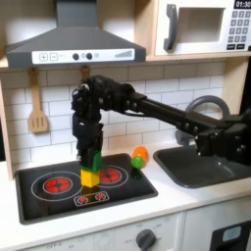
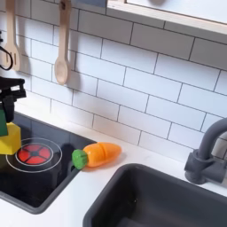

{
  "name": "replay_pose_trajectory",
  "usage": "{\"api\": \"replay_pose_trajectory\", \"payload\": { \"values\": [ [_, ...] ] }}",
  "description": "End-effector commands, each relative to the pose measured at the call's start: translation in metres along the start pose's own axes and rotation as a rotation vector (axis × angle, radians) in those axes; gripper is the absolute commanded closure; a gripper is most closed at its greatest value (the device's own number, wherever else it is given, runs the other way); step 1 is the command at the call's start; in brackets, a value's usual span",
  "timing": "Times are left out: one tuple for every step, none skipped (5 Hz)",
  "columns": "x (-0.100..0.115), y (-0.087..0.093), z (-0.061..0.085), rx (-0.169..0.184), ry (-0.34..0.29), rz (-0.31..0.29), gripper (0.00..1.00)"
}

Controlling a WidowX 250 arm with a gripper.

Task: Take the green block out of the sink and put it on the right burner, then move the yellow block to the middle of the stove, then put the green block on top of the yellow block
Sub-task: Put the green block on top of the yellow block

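Fingers [image 1: 95, 157]: clamped on the green block [image 1: 95, 160], at centre-left in the first exterior view. I judge this the stacking step; I would check that the cube sits square before I let go, then lift straight up.
Yellow block [image 1: 89, 177]: directly beneath, touching, between the two burners on the stove [image 1: 39, 202].
Green block: small bright cube, partly hidden.
Sink [image 1: 208, 169]: far right.

The tool [image 2: 7, 111] holds the green block [image 2: 9, 125] on the yellow block [image 2: 10, 140].
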State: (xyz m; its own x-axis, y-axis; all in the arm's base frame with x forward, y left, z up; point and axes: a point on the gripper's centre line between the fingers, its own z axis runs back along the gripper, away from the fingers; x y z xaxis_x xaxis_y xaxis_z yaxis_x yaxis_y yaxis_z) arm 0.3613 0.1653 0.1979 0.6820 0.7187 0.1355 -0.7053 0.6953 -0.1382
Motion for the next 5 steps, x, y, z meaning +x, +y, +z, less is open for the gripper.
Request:
{"api": "replay_pose_trajectory", "payload": {
  "values": [
    [-0.0020,-0.0037,-0.0010,0.001,-0.002,-0.001,1.00],
    [0.0013,-0.0025,-0.0006,-0.001,-0.007,0.013,1.00],
    [0.0021,-0.0022,-0.0015,0.002,-0.004,0.015,1.00],
    [0.0027,-0.0017,-0.0009,0.005,-0.005,0.018,1.00],
    [0.0052,-0.0022,0.0026,0.003,-0.014,0.024,1.00]
  ]
}}
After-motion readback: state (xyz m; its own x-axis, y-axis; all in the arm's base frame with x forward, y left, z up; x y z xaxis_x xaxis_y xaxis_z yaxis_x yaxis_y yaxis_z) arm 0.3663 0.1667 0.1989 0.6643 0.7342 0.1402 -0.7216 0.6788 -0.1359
